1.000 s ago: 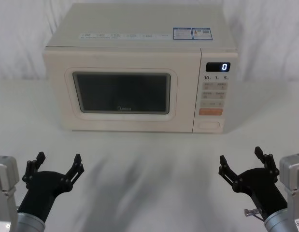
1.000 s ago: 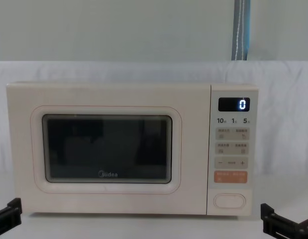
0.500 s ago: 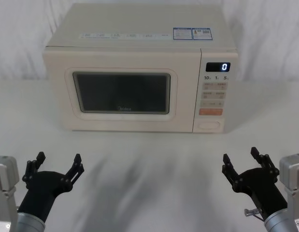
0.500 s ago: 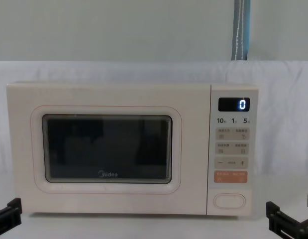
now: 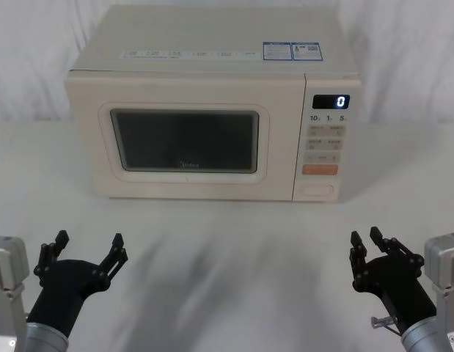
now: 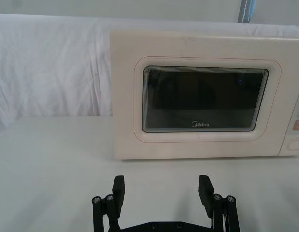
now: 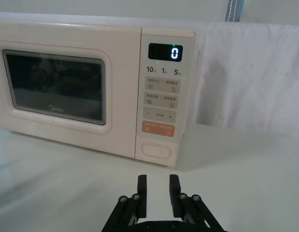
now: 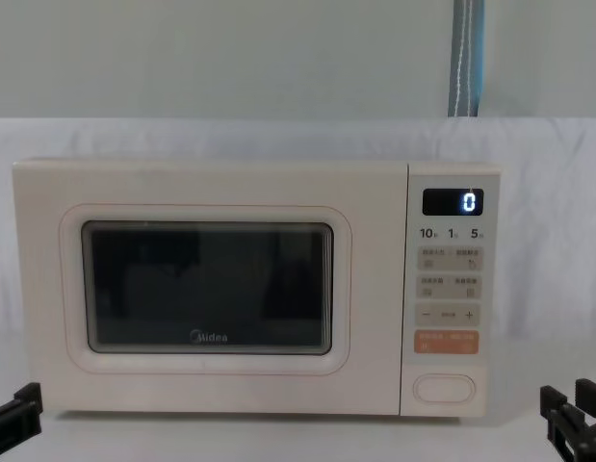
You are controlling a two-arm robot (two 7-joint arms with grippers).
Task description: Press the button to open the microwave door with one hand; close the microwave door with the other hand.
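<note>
The cream microwave stands at the back of the table with its door (image 5: 186, 139) closed flat against the body. The door's dark window also faces the chest view (image 8: 206, 289). The oval button (image 5: 317, 191) sits at the bottom of the control panel, under the orange button; it also appears in the chest view (image 8: 445, 388) and the right wrist view (image 7: 157, 150). My left gripper (image 5: 89, 238) rests open near the table's front left, well short of the door (image 6: 205, 99). My right gripper (image 5: 364, 236) at the front right has its fingers (image 7: 142, 186) drawn almost together, nothing between them, facing the button from a distance.
A white cloth hangs behind the microwave. The display (image 5: 331, 102) reads 0. A wide strip of bare table separates both grippers from the microwave's front.
The right gripper's fingers have closed from wide apart to a narrow gap. The left gripper and the microwave have not moved.
</note>
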